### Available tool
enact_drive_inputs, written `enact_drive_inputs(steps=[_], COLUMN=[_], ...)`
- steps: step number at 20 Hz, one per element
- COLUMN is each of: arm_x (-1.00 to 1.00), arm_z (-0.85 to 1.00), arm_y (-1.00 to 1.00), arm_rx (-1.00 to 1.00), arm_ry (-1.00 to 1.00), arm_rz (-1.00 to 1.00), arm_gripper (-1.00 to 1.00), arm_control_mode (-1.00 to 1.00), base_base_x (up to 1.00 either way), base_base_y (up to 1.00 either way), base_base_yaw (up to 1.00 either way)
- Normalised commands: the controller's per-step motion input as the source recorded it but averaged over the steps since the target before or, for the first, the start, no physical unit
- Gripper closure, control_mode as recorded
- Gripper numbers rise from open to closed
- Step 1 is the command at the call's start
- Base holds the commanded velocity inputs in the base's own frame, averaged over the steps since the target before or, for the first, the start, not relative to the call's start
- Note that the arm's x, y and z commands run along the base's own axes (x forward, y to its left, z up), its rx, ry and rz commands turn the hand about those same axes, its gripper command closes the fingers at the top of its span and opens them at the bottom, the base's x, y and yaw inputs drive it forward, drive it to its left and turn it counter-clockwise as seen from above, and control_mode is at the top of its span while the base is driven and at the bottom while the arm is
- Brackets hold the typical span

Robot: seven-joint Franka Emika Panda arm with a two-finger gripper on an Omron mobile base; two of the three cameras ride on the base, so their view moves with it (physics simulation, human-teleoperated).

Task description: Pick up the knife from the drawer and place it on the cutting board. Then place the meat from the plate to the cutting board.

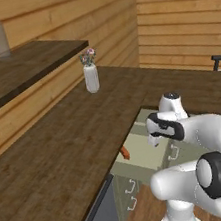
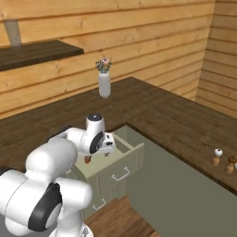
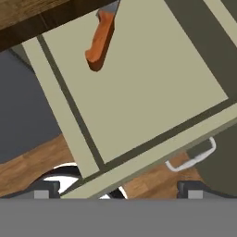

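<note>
knife (image 3: 99, 39) lies in open drawer (image 3: 152, 83) under countertop (image 1: 63, 150) edge, vase (image 1: 90, 72) on top.

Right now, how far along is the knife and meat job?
Done: the drawer stands pulled out. In hand: the open gripper hovers above it, holding nothing; the knife lies inside, its blade tucked under the counter edge. Left: grasp the knife, then both placements on the cutting board.

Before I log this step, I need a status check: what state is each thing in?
drawer: pulled open
knife: lying flat inside the drawer, blade tip under the counter edge
gripper: open, above the drawer, holding nothing
vase: upright on the counter
</note>
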Motion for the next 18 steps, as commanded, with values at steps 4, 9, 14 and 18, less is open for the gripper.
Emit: enact_drive_inputs(steps=[4,9,14,18], arm_x=[0.36,0.28,-0.16,-0.73], arm_z=[-0.48,-0.75,-0.71,-0.54], arm_y=[-0.14,-0.22,-0.61,-1.0], arm_rx=[0.0,0.0,0.0,0.01], arm_ry=[0.0,0.0,0.0,0.0], arm_rz=[0.06,0.11,0.12,0.06], arm_gripper=[-1.0,-1.0,-1.0,-1.0], arm_control_mode=[-1.0,-1.0,-1.0,-1.0], base_base_x=[0.0,0.0,0.0,0.0], base_base_y=[0.0,0.0,0.0,0.0], base_base_yaw=[0.0,0.0,0.0,0.0])
